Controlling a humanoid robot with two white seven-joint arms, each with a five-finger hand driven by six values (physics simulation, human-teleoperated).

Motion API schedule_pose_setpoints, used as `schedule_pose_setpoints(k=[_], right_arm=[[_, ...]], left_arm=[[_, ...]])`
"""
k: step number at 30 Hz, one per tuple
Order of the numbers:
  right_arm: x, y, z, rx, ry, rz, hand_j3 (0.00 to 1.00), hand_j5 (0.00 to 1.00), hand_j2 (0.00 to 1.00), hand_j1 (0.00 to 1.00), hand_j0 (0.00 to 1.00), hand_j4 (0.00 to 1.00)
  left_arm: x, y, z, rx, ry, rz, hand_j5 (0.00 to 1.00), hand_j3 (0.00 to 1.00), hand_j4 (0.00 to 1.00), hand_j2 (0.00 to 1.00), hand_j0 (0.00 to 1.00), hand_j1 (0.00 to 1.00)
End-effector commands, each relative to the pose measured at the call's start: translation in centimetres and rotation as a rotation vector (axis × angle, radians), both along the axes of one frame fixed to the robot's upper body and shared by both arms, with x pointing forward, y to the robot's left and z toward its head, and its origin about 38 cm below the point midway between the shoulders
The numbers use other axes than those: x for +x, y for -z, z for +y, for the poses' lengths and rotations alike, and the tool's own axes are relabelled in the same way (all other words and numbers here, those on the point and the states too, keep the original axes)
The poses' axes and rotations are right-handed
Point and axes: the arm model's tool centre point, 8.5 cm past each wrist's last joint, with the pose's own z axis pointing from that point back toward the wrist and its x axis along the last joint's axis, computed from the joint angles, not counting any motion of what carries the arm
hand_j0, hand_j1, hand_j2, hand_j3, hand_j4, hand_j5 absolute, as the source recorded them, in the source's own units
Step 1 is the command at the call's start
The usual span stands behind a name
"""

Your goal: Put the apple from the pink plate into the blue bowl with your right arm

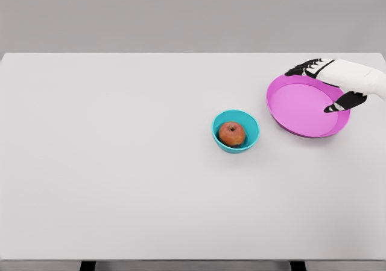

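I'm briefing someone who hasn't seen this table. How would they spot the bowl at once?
On the white table, look right of centre, just left of the pink plate. The bowl is small, blue, and apart from the plate. It alone holds the red apple.

Bright, even, diffuse light across table (120,180); no glare. Soft faint shadows only under blue bowl (235,131) and pink plate (307,107). Render sharp throughout, slight softness at edges, no distortion.
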Motion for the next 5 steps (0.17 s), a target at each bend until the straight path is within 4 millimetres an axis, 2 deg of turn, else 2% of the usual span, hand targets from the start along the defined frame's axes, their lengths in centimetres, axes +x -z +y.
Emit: schedule_pose_setpoints(k=[1,3,5], right_arm=[[0.1,-0.1,-0.2,0.007,0.009,0.0,1.0,1.0,1.0,1.0,1.0,1.0],[0.0,-0.3,-0.8,0.007,0.022,-0.004,1.0,1.0,1.0,1.0,1.0,1.0],[0.1,-0.2,-1.0,0.006,0.03,0.0,1.0,1.0,1.0,1.0,1.0,1.0]], left_arm=[[0.0,0.0,0.0,0.0,0.006,-0.001,1.0,1.0,1.0,1.0,1.0,1.0],[2.7,-0.2,-0.1,-0.002,0.003,-0.05,1.0,1.0,1.0,1.0,1.0,1.0],[2.1,-0.1,-0.1,0.002,0.015,-0.041,1.0,1.0,1.0,1.0,1.0,1.0]])
